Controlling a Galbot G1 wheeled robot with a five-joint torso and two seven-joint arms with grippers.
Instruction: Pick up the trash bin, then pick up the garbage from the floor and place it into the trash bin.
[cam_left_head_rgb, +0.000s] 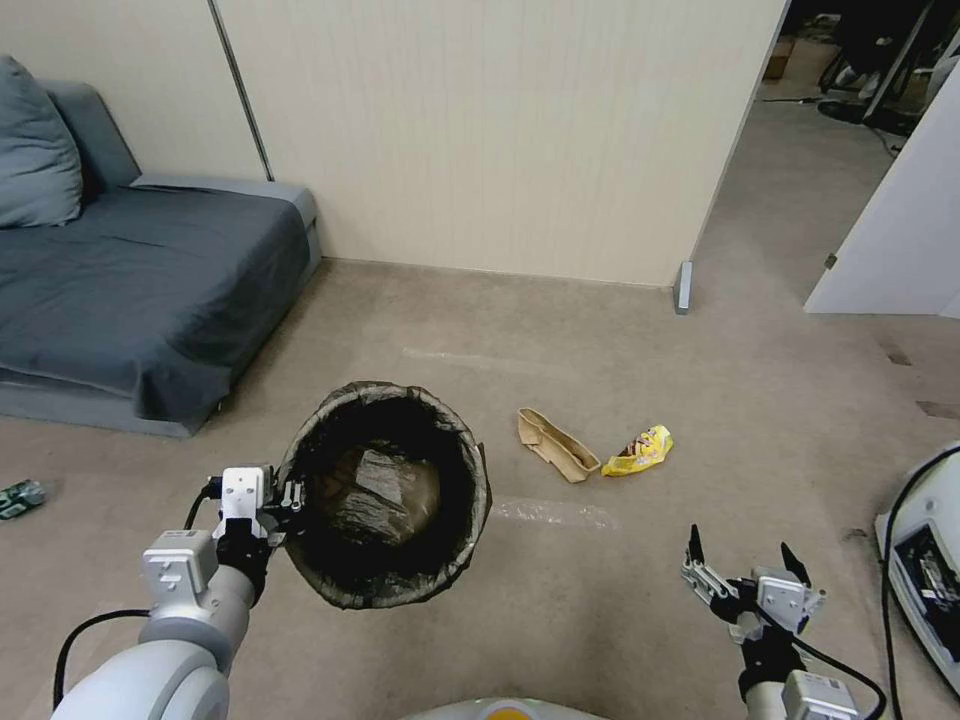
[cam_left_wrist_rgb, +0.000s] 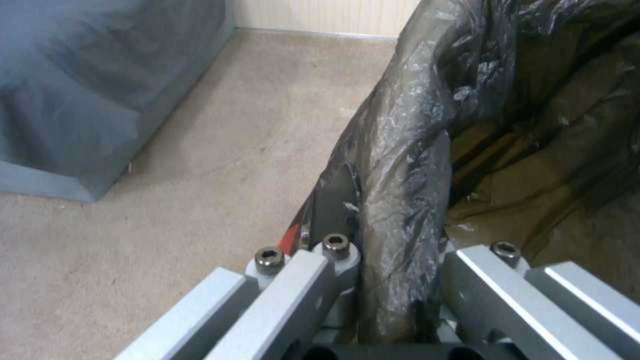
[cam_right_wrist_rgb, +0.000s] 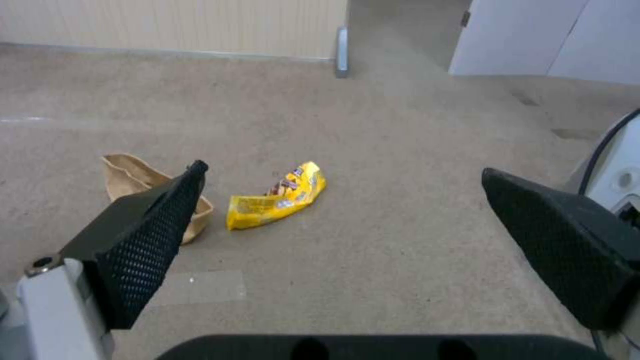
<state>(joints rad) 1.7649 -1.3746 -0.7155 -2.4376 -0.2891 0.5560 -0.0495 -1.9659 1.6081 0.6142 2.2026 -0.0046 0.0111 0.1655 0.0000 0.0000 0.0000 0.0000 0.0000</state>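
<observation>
The trash bin (cam_left_head_rgb: 385, 490), lined with a crinkly dark bag, hangs above the floor (cam_left_head_rgb: 560, 360) at the lower left of the head view. My left gripper (cam_left_head_rgb: 290, 497) is shut on its near-left rim; the left wrist view shows the bag-covered rim (cam_left_wrist_rgb: 400, 200) clamped between the fingers. Two pieces of garbage lie on the carpet right of the bin: a flattened tan carton (cam_left_head_rgb: 555, 444) (cam_right_wrist_rgb: 133, 177) and a yellow wrapper (cam_left_head_rgb: 640, 451) (cam_right_wrist_rgb: 277, 196). My right gripper (cam_left_head_rgb: 742, 560) (cam_right_wrist_rgb: 340, 220) hovers open, nearer to me than the wrapper, holding nothing.
A grey sofa (cam_left_head_rgb: 140, 280) stands at the left against a beige wall (cam_left_head_rgb: 480, 130). A small green item (cam_left_head_rgb: 20, 496) lies on the carpet at the far left. A white device with cables (cam_left_head_rgb: 925, 570) sits at the right edge. A doorway (cam_left_head_rgb: 800, 150) opens at the back right.
</observation>
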